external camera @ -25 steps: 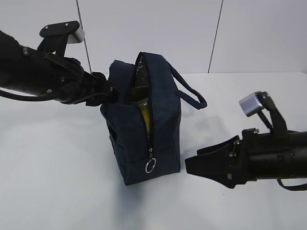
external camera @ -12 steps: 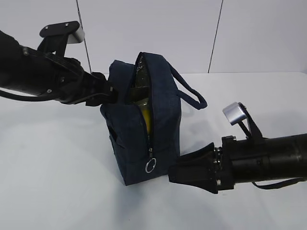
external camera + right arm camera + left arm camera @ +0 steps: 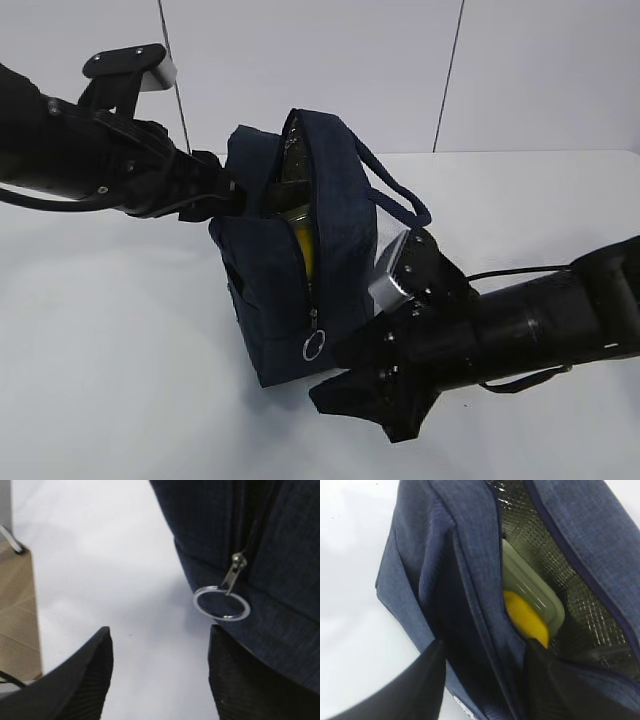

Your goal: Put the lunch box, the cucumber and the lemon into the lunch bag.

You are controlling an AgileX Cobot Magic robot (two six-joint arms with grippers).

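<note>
Left gripper [image 3: 485, 680] pinches the lunch bag [image 3: 300, 250] wall, lemon [image 3: 526, 622] and lunch box [image 3: 532, 592] just past its inner finger, inside; right gripper [image 3: 160, 672] spread wide, holding nothing, ring pull [image 3: 221, 602] just ahead between its fingers.

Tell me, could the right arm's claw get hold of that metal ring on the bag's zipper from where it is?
Probably yes. The right gripper is open just short of the ring pull, which hangs free against the lunch bag; nothing lies between them.
</note>
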